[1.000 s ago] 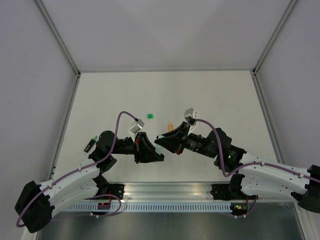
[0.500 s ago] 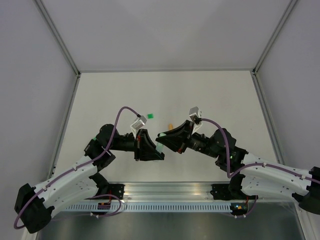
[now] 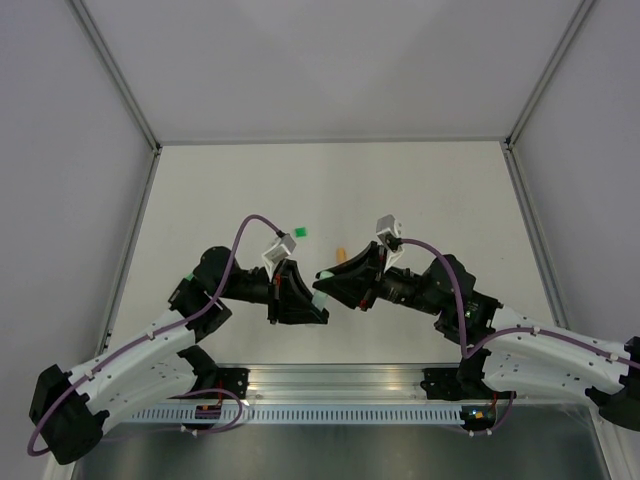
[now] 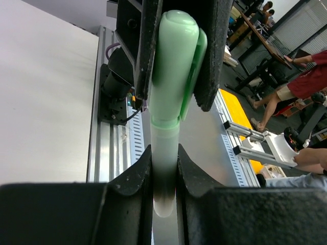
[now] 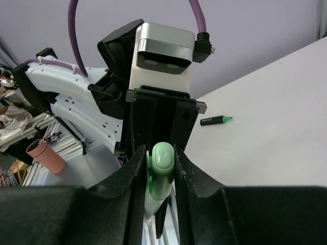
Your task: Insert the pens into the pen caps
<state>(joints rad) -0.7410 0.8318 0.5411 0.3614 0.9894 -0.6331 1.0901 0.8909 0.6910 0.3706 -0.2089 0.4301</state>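
Above the table's near middle, my left gripper (image 4: 164, 159) is shut on the body of a pale mint green pen (image 4: 164, 153). My right gripper (image 5: 161, 159) faces it, shut on the mint green pen cap (image 5: 162, 162), which sits over that pen's end (image 4: 176, 66). In the top view the two grippers meet tip to tip around the pen (image 3: 318, 293). An orange pen (image 3: 341, 250) and a small green cap (image 3: 300, 233) lie on the table behind them. A dark pen with a green tip (image 5: 214, 120) lies at the left, partly under my left arm (image 3: 188, 277).
A slotted aluminium rail (image 3: 330, 385) runs along the near table edge between the arm bases. Grey walls close the table (image 3: 430, 190) on the left, back and right. Purple cables (image 3: 245, 235) loop above both wrists.
My left wrist has risen slightly, and its arm now covers more of the dark pen. Both grippers keep their hold on the pen and cap.
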